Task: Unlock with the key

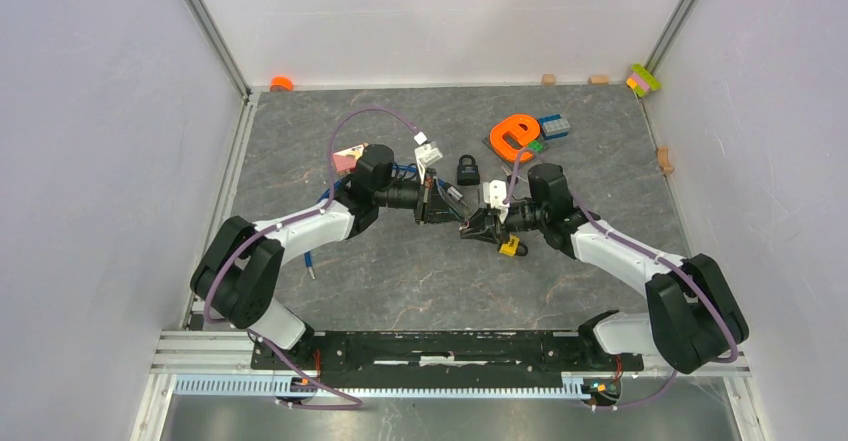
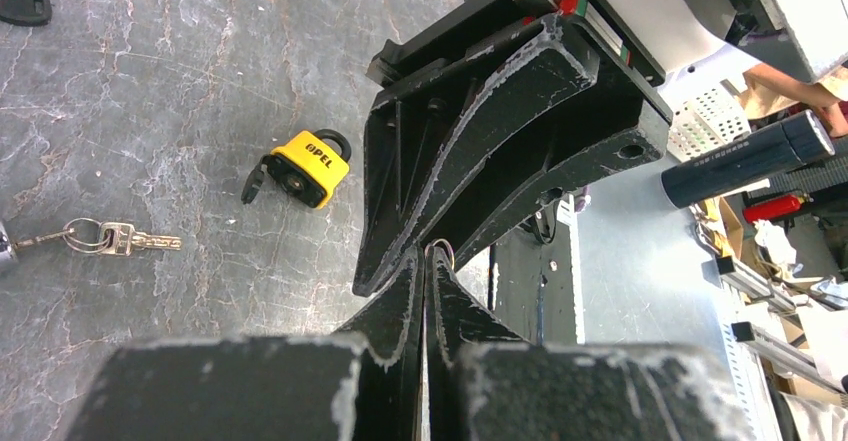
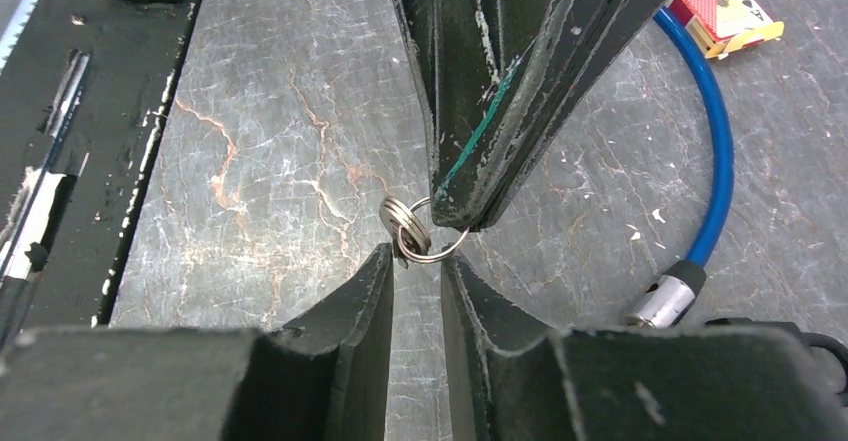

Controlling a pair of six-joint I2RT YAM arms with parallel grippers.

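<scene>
A robot test lab, plain white walls (image 1: 100, 161) held in metal frame bars (image 1: 210, 26), two robot arms (image 1: 300, 226) bolted to a black rail (image 1: 430, 346) at a grey stone-look table (image 1: 400, 271), toy blocks (image 1: 643, 79) at the edges, a messy pile of gear (image 2: 745, 161) outside.

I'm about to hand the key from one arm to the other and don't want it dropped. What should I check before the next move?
1. Left gripper shut on the key ring: ok.
2. Right gripper lined up on the ring, jaws apart just below it: ok.
3. Right gripper gripping the ring: not ok, not yet closed on it.
4. Key blade and which way it points: cannot tell, hidden inside the left grip.
5. Black padlock unobstructed on the table: ok.
6. Key matches that lock: cannot tell; a second key set lies near the yellow padlock.
</scene>
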